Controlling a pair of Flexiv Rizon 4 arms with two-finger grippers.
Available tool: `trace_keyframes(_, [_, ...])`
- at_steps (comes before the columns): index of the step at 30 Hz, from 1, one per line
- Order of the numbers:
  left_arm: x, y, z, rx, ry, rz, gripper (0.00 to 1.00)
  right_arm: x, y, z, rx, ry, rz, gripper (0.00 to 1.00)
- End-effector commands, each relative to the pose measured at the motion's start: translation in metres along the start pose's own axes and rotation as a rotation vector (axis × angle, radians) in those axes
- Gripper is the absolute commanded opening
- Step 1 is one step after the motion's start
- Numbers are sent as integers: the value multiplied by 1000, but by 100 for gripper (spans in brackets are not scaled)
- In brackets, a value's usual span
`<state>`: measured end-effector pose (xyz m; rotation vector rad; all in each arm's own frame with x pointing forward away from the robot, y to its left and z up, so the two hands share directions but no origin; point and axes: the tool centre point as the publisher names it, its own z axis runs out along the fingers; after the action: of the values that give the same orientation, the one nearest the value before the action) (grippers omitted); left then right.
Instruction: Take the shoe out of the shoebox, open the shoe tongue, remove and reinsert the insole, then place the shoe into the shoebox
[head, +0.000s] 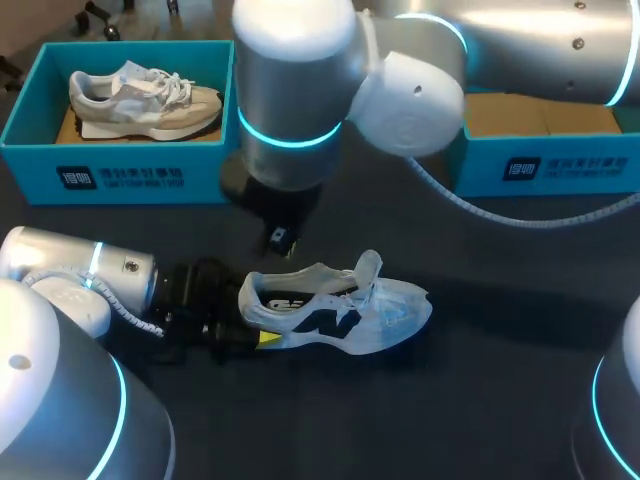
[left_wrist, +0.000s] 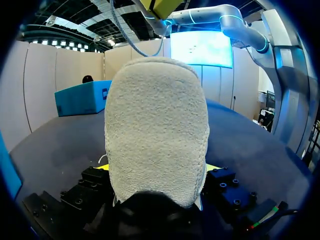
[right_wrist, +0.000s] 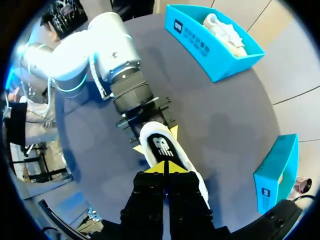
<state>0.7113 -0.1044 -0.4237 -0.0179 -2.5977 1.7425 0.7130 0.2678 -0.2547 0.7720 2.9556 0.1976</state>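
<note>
A white shoe (head: 340, 315) with a dark side logo stands upright on the black table, toe to the right, its tongue raised. My left gripper (head: 256, 320) lies low at the heel. In the left wrist view the padded heel (left_wrist: 156, 130) fills the space between the fingers, a yellow tip pressed to each side. From above, the right wrist view shows the same grip (right_wrist: 155, 139) on the shoe (right_wrist: 161, 145). My right gripper (right_wrist: 164, 167) hangs over the shoe with its yellow tips together and nothing visible between them. In the head view it (head: 280, 238) sits just behind the heel.
A blue shoebox (head: 120, 175) at the back left holds a beige shoe (head: 140, 100); it also shows in the right wrist view (right_wrist: 200, 47). A second blue shoebox (head: 560, 165) stands at the back right, partly hidden by my right arm.
</note>
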Motion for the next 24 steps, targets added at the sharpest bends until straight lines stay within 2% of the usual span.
trace_keyframes(1, [0, 3, 2, -5, 3, -1, 0, -3, -4, 1, -10, 62, 0, 0])
trace_keyframes(5, [0, 3, 2, -5, 3, -1, 0, -3, -4, 1, -10, 62, 0, 0])
trace_keyframes(6, [0, 3, 2, -5, 3, -1, 0, -4, -3, 1, -17, 58, -79, 0])
trace_keyframes(9, [0, 3, 2, -5, 3, -1, 0, -1, -3, 2, 47, 34, -205, 0])
trace_keyframes(12, [0, 3, 2, -5, 3, -1, 0, 3, -6, 8, 103, 4, -269, 0])
trace_keyframes(14, [0, 3, 2, -5, 3, -1, 0, 4, -8, 11, 109, -17, -299, 0])
trace_keyframes(19, [0, 3, 2, -5, 3, -1, 0, 0, -10, 23, 98, -79, -335, 0])
trace_keyframes(21, [0, 3, 2, -5, 3, -1, 0, -2, -11, 29, 163, -102, -325, 0])
trace_keyframes(24, [0, 3, 2, -5, 3, -1, 0, -2, -11, 29, 163, -102, -325, 0])
